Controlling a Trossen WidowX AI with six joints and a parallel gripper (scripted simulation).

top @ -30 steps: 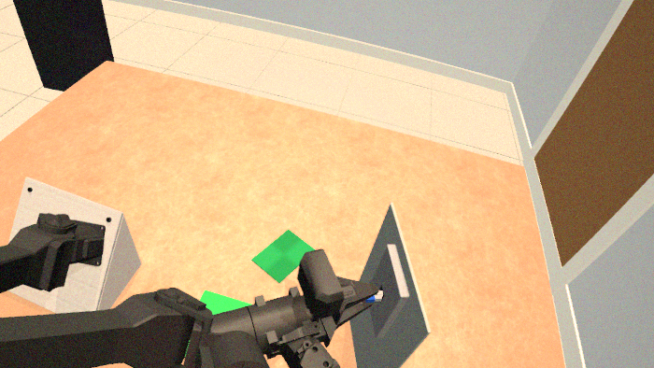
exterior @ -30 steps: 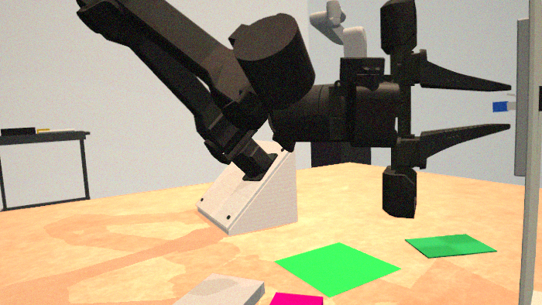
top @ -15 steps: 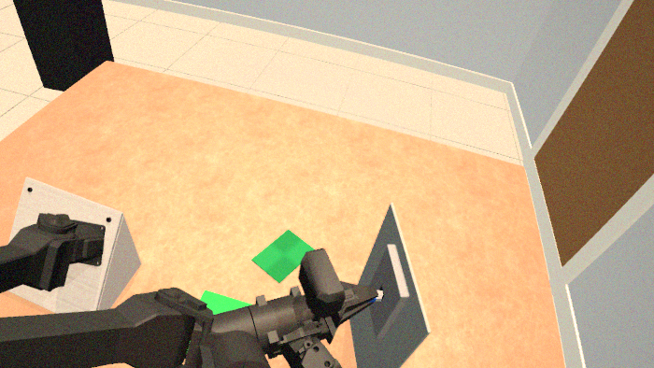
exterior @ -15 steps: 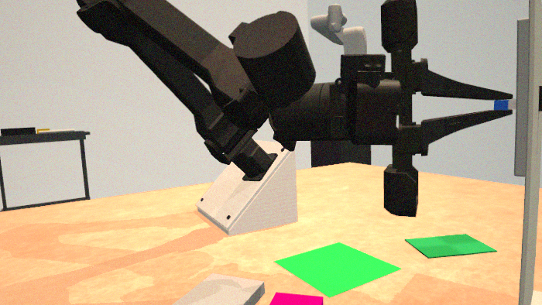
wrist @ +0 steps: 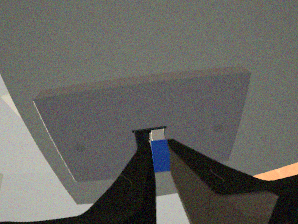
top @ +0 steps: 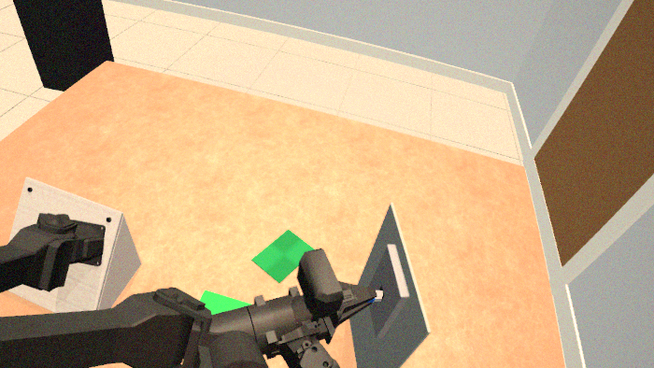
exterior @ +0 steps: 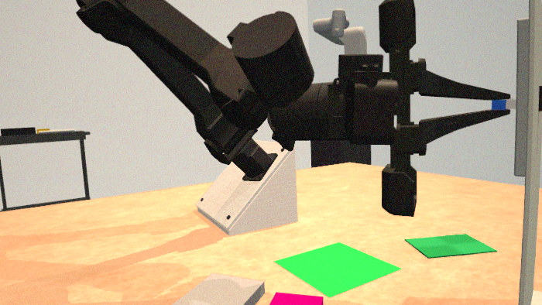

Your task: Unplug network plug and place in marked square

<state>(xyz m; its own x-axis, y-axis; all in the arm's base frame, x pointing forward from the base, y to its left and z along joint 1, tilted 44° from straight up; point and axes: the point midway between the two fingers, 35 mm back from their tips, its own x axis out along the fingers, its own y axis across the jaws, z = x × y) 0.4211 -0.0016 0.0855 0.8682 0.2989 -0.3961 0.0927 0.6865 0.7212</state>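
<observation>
The plug (top: 378, 294) (exterior: 499, 104) (wrist: 161, 156) has a blue rear part and a pale front. Its front end is in the dark opening of the socket block (exterior: 522, 135) (wrist: 100, 130) on the grey upright panel (exterior: 531, 232) (wrist: 150, 35). My gripper (top: 375, 297) (exterior: 509, 104) (wrist: 158, 148) is shut on the plug, one finger above it and one below. The upper finger hides most of the tab, so whether it is pressed down is hard to see. A bright green square (exterior: 337, 269) (top: 221, 303) lies flat on the table.
A darker green square (top: 282, 257) (exterior: 451, 245) lies nearer the panel; which green square is the marked one is unclear. A magenta piece (exterior: 297, 299) and a grey block (exterior: 226, 290) are at the exterior view's near edge. The arm's pale wedge base (top: 122, 261) (exterior: 271, 197) stands behind.
</observation>
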